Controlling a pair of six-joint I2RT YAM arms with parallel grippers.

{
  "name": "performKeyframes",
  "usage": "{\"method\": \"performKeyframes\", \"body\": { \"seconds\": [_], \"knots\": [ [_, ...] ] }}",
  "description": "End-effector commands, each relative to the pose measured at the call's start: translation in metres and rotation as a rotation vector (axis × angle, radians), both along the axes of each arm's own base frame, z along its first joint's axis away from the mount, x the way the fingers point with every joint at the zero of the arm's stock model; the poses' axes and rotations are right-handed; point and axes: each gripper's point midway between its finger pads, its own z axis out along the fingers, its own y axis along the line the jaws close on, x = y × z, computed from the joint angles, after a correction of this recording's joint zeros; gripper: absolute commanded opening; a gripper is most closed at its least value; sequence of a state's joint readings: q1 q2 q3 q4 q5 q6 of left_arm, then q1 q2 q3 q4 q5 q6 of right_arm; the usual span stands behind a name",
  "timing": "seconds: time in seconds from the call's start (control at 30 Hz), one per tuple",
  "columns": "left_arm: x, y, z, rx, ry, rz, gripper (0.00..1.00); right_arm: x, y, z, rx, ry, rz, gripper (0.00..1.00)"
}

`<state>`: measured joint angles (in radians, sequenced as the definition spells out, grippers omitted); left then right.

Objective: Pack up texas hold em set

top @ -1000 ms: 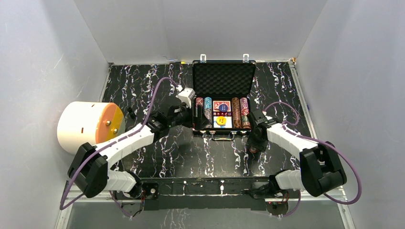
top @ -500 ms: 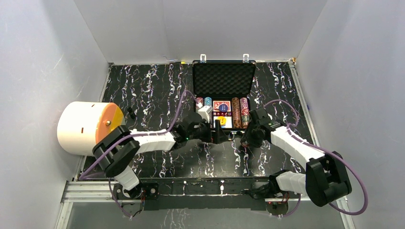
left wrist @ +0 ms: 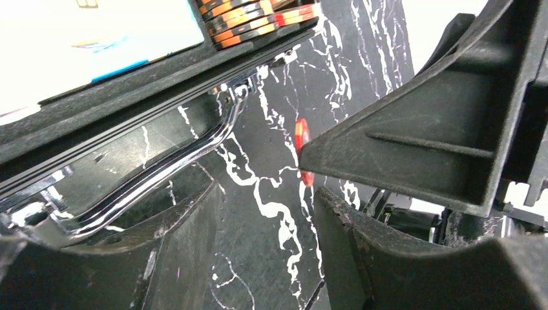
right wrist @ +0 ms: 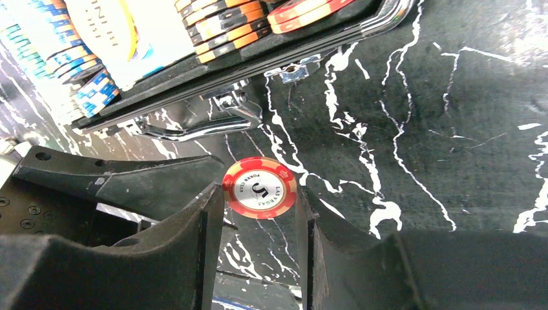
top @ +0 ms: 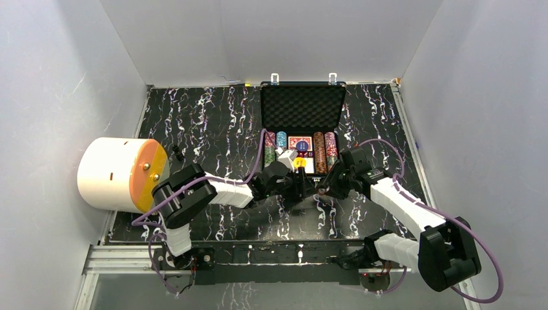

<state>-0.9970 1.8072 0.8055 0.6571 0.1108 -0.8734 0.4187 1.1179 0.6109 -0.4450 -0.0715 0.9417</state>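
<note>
red chip [right wrist: 260,188], "5", "Las Vegas", "Poker Club"

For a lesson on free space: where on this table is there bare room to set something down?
Bare: the table back-left, between white drum and briefcase, and the strip right of the briefcase. Crowded: before the briefcase, where the left fingers and right fingers meet at the red chip.

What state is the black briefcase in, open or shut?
Open: the briefcase has its lid raised at the back, leaving chips and cards exposed.
</note>
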Motion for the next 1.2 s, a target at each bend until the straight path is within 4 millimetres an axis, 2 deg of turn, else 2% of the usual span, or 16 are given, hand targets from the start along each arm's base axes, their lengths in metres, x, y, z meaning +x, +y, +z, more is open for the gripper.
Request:
{"method": "performKeyframes", "body": {
  "seconds": [0.0, 0.2, 0.27, 0.33, 0.43, 0.5, 0.53, 0.67, 0.73, 0.9, 1.0, 1.1, 1.17],
  "knots": [
    [0.011, -0.019, 0.030, -0.117, -0.075, 0.026, 0.54, 0.005, 0.014, 0.008, 0.087, -0.009, -0.019, 0.45],
    [0.010, -0.022, 0.031, -0.141, -0.082, 0.027, 0.55, 0.009, 0.018, 0.009, 0.117, -0.012, -0.029, 0.45],
    [0.012, -0.023, 0.029, -0.140, -0.080, 0.039, 0.50, 0.011, 0.021, 0.011, 0.133, -0.015, -0.034, 0.45],
    [0.015, -0.025, 0.033, -0.151, -0.089, 0.052, 0.32, 0.014, 0.024, 0.012, 0.148, -0.014, -0.035, 0.45],
    [0.021, -0.029, 0.029, -0.158, -0.089, 0.070, 0.15, 0.014, 0.027, 0.014, 0.166, -0.013, -0.034, 0.45],
    [0.026, -0.031, 0.036, -0.162, -0.135, 0.072, 0.07, 0.014, 0.027, 0.014, 0.168, -0.012, -0.033, 0.45],
    [0.027, -0.032, 0.037, -0.152, -0.163, 0.058, 0.00, 0.015, 0.028, 0.015, 0.167, -0.022, -0.025, 0.47],
    [0.028, -0.026, 0.037, -0.099, -0.277, 0.011, 0.00, 0.026, 0.018, 0.025, 0.113, -0.078, -0.014, 0.64],
    [0.025, -0.024, 0.043, -0.075, -0.357, -0.052, 0.00, 0.041, 0.008, 0.042, 0.058, -0.142, -0.018, 0.70],
    [0.016, -0.019, 0.050, 0.042, -0.511, -0.266, 0.00, 0.075, -0.031, 0.072, -0.053, -0.252, -0.065, 0.74],
    [0.014, -0.018, 0.056, 0.068, -0.558, -0.399, 0.00, 0.090, -0.054, 0.078, -0.034, -0.273, -0.091, 0.68],
    [0.006, -0.028, 0.066, 0.036, -0.600, -0.581, 0.00, 0.094, -0.065, 0.070, -0.004, -0.253, -0.080, 0.46],
    [0.012, -0.040, 0.064, 0.069, -0.651, -0.669, 0.00, 0.092, -0.066, 0.063, 0.007, -0.237, -0.071, 0.35]
  ]
}}
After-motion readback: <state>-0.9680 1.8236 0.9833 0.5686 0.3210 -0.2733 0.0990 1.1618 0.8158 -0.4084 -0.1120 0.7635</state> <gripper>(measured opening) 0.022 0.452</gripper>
